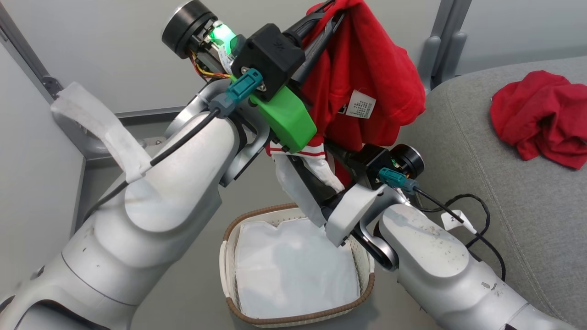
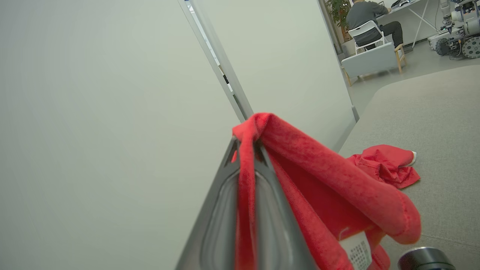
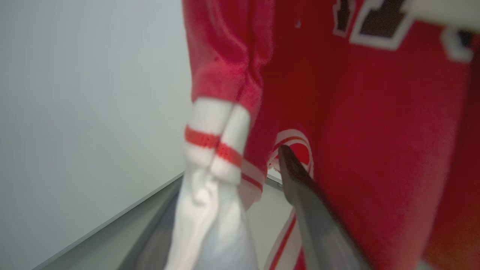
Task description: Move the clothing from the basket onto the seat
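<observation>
Left hand [image 2: 245, 146] is clamped tight on the red garment [image 1: 367, 68], which hangs above the basket [image 1: 293, 318], long axis vertical, white striped cuff [image 3: 213, 127] pointing down at it. Right hand [image 3: 245, 159] is buried in that cuff, can't tell its grip; another red garment [image 1: 541, 119] lies crumpled on the seat [image 1: 504, 192] right of the basket.

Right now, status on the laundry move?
Left gripper shut on red garment, held high. Right gripper at its white cuff, grip unclear. Basket holds just the liner; second garment on seat. No obstruction seen.
</observation>
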Tool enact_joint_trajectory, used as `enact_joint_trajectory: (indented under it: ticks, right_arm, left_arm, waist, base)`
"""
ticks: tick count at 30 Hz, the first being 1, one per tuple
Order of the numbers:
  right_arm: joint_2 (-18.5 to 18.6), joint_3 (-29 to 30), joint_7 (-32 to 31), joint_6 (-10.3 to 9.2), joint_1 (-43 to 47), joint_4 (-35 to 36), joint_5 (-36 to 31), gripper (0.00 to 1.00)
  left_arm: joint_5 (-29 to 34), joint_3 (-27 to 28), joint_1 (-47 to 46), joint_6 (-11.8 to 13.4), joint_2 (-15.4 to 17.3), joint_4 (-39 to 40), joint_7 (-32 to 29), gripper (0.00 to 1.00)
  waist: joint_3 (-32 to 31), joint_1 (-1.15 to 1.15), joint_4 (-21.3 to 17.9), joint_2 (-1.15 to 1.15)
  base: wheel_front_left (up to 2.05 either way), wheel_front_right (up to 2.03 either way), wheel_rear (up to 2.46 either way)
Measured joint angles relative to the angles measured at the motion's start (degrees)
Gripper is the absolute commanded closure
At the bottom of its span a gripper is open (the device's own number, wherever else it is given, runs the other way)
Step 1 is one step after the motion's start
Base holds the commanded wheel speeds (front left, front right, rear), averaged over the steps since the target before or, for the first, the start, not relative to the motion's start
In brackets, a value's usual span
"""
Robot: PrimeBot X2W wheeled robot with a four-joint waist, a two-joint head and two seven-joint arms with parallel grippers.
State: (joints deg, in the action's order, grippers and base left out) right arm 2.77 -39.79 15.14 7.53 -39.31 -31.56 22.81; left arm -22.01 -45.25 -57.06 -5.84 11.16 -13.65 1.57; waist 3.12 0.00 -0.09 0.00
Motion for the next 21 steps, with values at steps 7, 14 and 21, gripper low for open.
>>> enact_joint_trajectory:
  ticks: [7, 14, 21]
  right_arm:
    - [0.00, -3.26, 0.00, 0.00, -0.52, 1.40, 2.46, 1.00]
    - [0.01, -1.40, 0.00, 0.00, -0.20, 5.33, 1.82, 1.00]
    - [0.01, 3.85, 0.00, 0.00, 0.63, 7.14, -1.03, 1.00]
  left_arm:
    - [-2.11, 1.41, 2.65, 1.82, 1.55, -1.27, -0.48, 1.00]
    - [-5.21, 4.38, 7.78, 3.80, 4.56, -4.68, 0.88, 0.81]
    - [-9.62, 6.20, 15.68, 4.39, 4.95, -5.72, 4.71, 0.00]
  waist:
    - [0.00, 0.00, -0.13, 0.00]
    - [0.59, 0.00, -1.27, 0.00]
    - [1.10, 0.00, -2.20, 0.00]
  base:
    - [0.00, 0.00, 0.00]
    - [0.00, 0.00, 0.00]
    - [0.00, 0.00, 0.00]
